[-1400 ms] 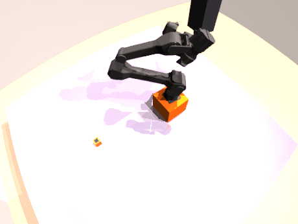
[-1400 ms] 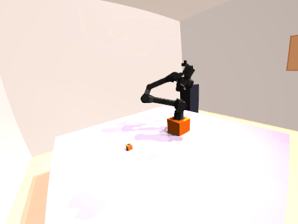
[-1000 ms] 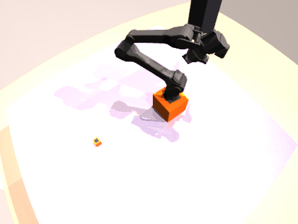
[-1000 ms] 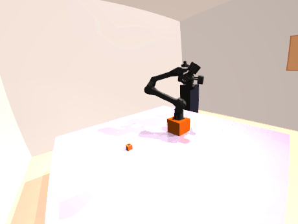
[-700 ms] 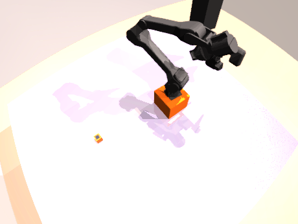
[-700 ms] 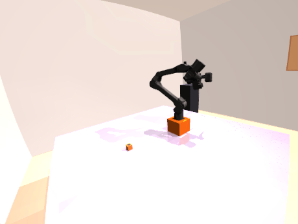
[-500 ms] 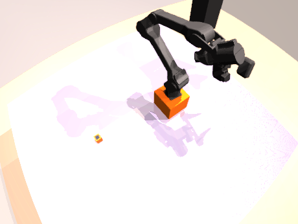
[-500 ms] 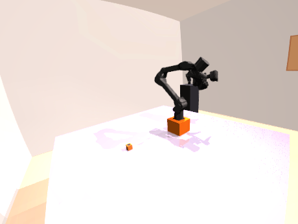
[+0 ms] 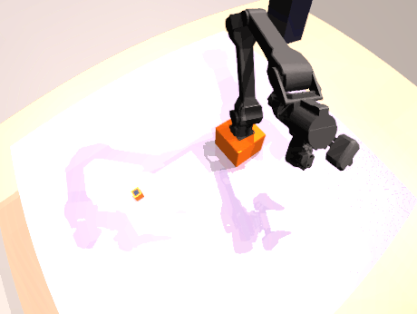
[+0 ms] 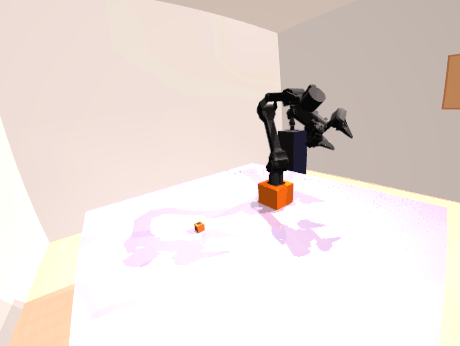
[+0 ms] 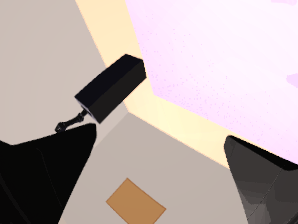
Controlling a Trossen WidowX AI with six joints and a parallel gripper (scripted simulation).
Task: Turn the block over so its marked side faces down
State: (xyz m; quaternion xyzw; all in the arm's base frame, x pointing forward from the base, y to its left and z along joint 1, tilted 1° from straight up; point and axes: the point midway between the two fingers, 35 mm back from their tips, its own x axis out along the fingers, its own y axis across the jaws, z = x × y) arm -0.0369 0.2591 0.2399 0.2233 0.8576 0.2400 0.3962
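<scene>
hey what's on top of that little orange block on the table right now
Only a dark square mark on the upward face of the block. The open gripper is far off, beside the arm's base. The block's underside is hidden.

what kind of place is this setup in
Likely a bare test room for one robot: a single black arm bolted on an orange base, a wide white table carrying one small orange block, and plain walls.

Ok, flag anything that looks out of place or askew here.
Nothing is spilled or damaged. The small block sits flat on the table, marked side up. The one oddity: the open gripper hangs high, empty, on the far side of the base, nowhere near the block.
</scene>
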